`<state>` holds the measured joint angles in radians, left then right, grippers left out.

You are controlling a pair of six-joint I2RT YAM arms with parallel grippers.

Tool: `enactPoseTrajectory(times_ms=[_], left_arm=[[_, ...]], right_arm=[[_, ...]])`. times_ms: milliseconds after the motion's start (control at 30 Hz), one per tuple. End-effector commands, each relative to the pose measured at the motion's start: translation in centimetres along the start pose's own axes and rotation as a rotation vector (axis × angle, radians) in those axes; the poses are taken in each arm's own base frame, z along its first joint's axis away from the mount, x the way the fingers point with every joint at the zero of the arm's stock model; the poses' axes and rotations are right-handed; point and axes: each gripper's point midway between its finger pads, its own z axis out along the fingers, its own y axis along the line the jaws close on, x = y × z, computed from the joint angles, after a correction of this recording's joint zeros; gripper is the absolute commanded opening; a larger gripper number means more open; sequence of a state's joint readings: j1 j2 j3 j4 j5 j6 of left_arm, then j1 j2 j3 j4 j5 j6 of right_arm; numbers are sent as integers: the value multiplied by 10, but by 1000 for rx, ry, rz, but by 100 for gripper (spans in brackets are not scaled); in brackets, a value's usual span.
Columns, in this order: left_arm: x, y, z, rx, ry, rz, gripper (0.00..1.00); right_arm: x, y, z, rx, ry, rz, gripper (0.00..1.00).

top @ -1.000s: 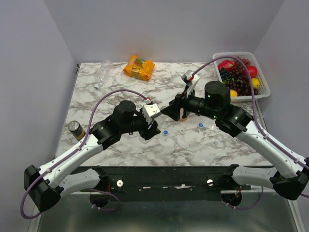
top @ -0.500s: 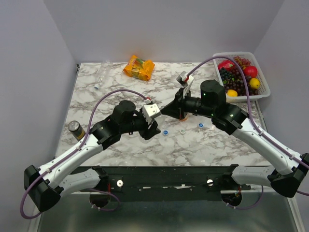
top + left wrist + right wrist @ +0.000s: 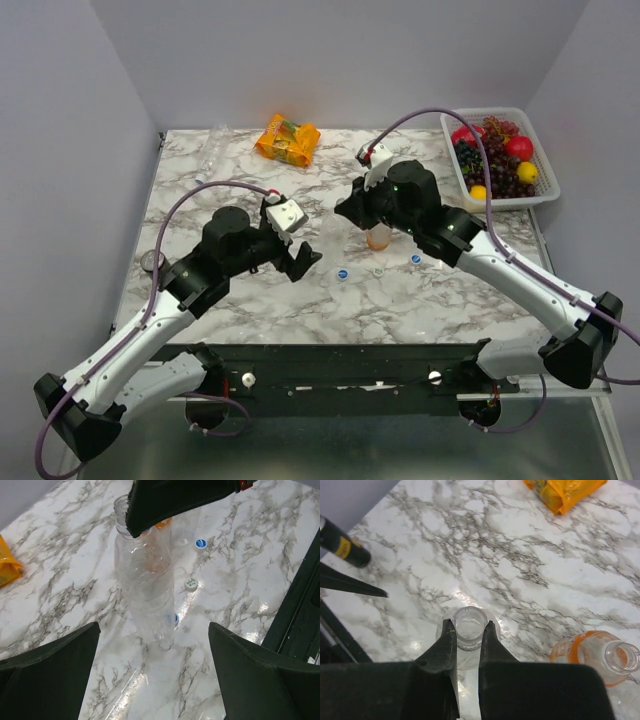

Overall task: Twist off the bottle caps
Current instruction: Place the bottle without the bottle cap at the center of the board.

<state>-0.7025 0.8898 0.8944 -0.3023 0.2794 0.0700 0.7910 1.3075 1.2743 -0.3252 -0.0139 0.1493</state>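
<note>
Bottles in sight: 4. The held clear bottle (image 3: 145,585) is in the air over mid-table w/ its mouth open and no cap. The orange bottle (image 3: 378,238) stands just beside it, also uncapped. The lying clear bottle (image 3: 208,155) is on its side at the far-left edge, too small to tell if capped. Loose caps: 3, flat on the marble table (image 3: 400,300) in a rough row near the pair: left blue cap (image 3: 343,273), white cap (image 3: 378,269), right blue cap (image 3: 415,259). R gripper (image 3: 468,630) is clamped on the neck of the held clear bottle, one finger each side just under the rim. L gripper (image 3: 302,258) is spread wide w/ nothing in it, near that bottle but not touching. Top view hides only the top of the held clear bottle under the R gripper. L wrist view shows its whole body, which looks empty, w/ the left blue cap seen through its base. R wrist view alone looks down into both open mouths. It also shows a dark can (image 3: 342,545) upright, whereas the top view sees it end-on at the left edge. Basket (image 3: 545,188) at far right holds fruit: dark grapes, red and yellow pieces. Orange snack packet (image 3: 288,138) lies at the far edge.
</note>
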Motion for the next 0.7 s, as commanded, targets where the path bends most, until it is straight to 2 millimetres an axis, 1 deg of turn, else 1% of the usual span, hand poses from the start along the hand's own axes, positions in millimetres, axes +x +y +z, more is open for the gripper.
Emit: enactPoseTrajectory(times_ms=[0, 33, 67, 133, 167, 233, 333, 400, 433, 467, 500, 567, 633, 667], left_arm=[[-19, 27, -18, -128, -97, -33, 99], [-22, 34, -23, -162, -115, -41, 99], [-23, 43, -26, -200, -127, -51, 99], [-20, 57, -31, -281, -123, -62, 99], [-18, 62, -33, -306, -114, -66, 99], [-16, 67, -33, -333, -103, -70, 99], [-13, 67, -31, -337, -95, -99, 99], [-12, 70, -32, -354, -88, -103, 99], [-11, 71, -32, -364, -85, -104, 99], [-10, 73, -33, -372, -80, -104, 99], [-10, 73, -33, -376, -79, -101, 99], [-11, 73, -34, -375, -85, -100, 99], [-11, 73, -34, -375, -88, -98, 99], [-10, 73, -34, -376, -83, -99, 99]], right_arm=[[-19, -29, 16, 164, -95, -36, 1], [-18, -32, 18, 179, -104, -36, 1], [-12, -34, 22, 185, -99, -43, 1], [-14, -35, 27, 190, -129, -52, 1], [-14, -37, 29, 200, -135, -59, 1], [-6, -41, 37, 215, -138, -78, 1], [2, -45, 45, 227, -149, -85, 1], [1, -46, 48, 231, -169, -83, 1], [8, -49, 51, 242, -161, -86, 1], [9, -52, 52, 257, -165, -83, 1], [8, -53, 54, 263, -183, -77, 1], [14, -55, 58, 269, -182, -78, 1], [12, -56, 60, 273, -205, -73, 1], [17, -57, 64, 280, -198, -73, 1]])
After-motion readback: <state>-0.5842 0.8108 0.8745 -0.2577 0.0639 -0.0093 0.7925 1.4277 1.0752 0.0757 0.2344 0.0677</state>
